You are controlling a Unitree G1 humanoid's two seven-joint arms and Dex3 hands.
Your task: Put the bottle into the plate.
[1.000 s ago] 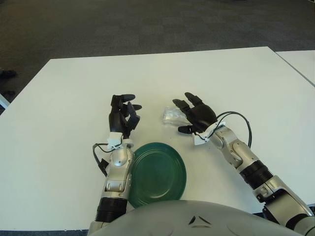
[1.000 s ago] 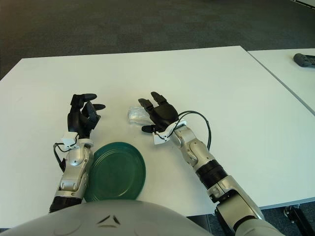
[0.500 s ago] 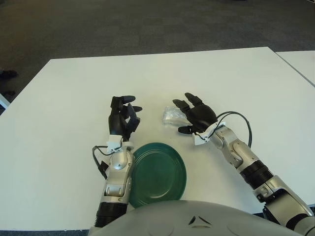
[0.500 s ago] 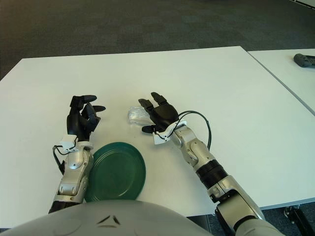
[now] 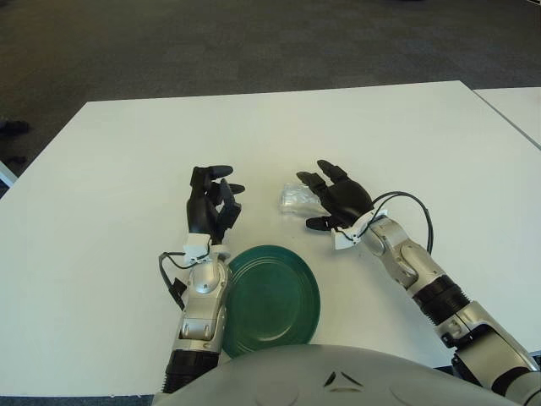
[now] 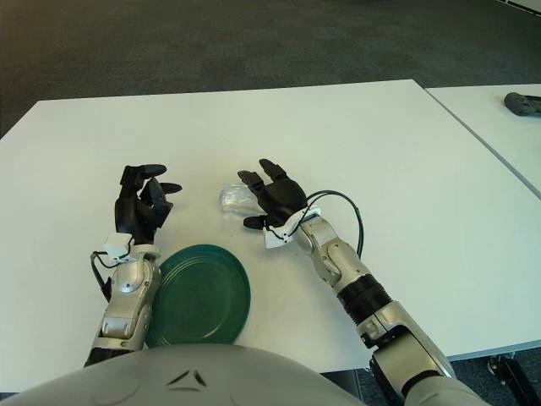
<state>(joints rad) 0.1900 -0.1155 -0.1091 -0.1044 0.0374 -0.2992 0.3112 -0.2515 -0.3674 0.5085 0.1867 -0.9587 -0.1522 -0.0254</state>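
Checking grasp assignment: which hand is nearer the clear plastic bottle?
Right. The right hand is right beside the clear plastic bottle, fingers spread around its right end, not closed on it. The left hand shows well left of it, above the green plate's edge.

The worktop [image 5: 127, 169] is plain white; the plate [image 5: 275, 296] is dark green; the bottle [image 5: 296, 200] is clear and colourless; both hands, left hand [image 5: 210, 205] and right hand [image 5: 338, 200], are black on silver-grey forearms; the floor [image 5: 254, 42] is dark grey carpet.
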